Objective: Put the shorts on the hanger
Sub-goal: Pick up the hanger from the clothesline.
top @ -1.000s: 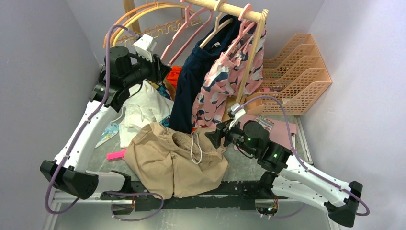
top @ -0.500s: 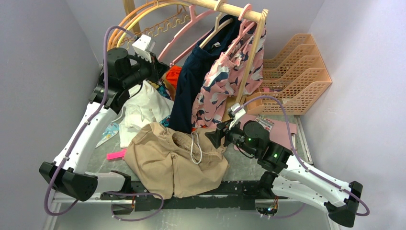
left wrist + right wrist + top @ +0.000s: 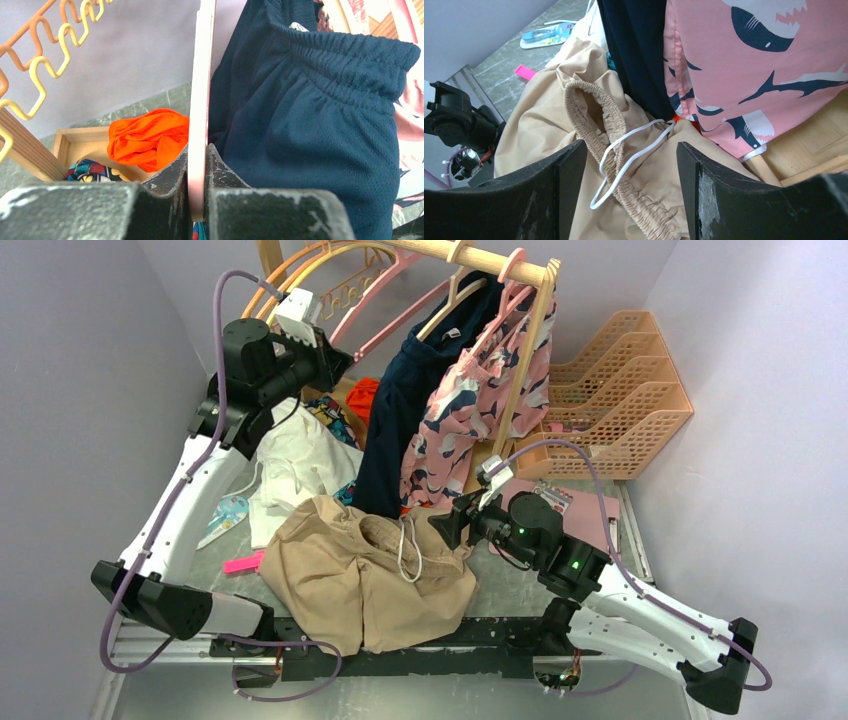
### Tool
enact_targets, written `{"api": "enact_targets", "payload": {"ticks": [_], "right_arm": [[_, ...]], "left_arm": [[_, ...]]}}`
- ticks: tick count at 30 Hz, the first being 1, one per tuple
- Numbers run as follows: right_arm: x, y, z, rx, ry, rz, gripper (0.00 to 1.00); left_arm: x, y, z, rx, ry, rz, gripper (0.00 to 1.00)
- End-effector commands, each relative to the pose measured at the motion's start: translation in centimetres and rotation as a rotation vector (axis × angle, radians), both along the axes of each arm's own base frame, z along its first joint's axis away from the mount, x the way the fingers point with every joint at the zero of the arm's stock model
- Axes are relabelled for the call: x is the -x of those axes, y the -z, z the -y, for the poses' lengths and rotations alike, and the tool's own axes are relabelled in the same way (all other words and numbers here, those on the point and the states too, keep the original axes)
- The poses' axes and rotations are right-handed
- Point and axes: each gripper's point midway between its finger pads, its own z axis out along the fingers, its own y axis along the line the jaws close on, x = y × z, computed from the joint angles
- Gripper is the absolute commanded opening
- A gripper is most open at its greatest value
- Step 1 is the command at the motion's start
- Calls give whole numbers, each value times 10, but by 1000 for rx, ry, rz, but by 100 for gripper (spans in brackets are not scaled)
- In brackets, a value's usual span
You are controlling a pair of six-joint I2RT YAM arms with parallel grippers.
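Note:
The tan shorts [image 3: 340, 575] lie crumpled at the table's near middle, with the waistband and white drawstring [image 3: 405, 545] facing up. My left gripper [image 3: 335, 358] is raised at the back left, shut on the pink hanger [image 3: 405, 315], which slants up toward the rail. In the left wrist view the hanger's flat pink bar [image 3: 201, 100] is pinched between the two fingers of the left gripper [image 3: 198, 165]. My right gripper [image 3: 452, 523] is open at the shorts' right edge. In the right wrist view the right gripper [image 3: 631, 165] hovers over the shorts' waistband [image 3: 594, 125].
A navy garment [image 3: 400, 410] and a pink shark-print garment [image 3: 470, 410] hang from the wooden rail [image 3: 480, 258]. Orange and yellow hangers [image 3: 285, 280] hang at the back left. A white garment [image 3: 300, 465], orange cloth [image 3: 150, 135] and file racks [image 3: 610, 390] lie around.
My left gripper has closed on the pink hanger. The right arm and the shorts have not moved.

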Motion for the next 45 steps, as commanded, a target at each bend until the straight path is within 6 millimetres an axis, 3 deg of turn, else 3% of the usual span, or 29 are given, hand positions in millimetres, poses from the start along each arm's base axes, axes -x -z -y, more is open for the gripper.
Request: {"api": "enact_targets", "payload": {"ticks": [1,15,22,29,34,45], "right_arm": [[-1,2,4,0,13,-2,70],[-1,4,3,4,12,-5,70],[-1,2,4,4,16,-2,70],[-2,3,4,7,19,-3,70],[-3,4,1,14,11,-7,70],[-4,2,-5,18,0,-13,70]], "left_arm": [[-3,-40,2,53,-16,108,7],[-30,-11,14,-12,-29,31,7],[-31,10,10,-43,-58,-4,7],[0,13,-10,-58,-86,23,7],[25,29,-24,-96,-92,-8,7],[102,52,-73,-144,-173,-46,7]]}}
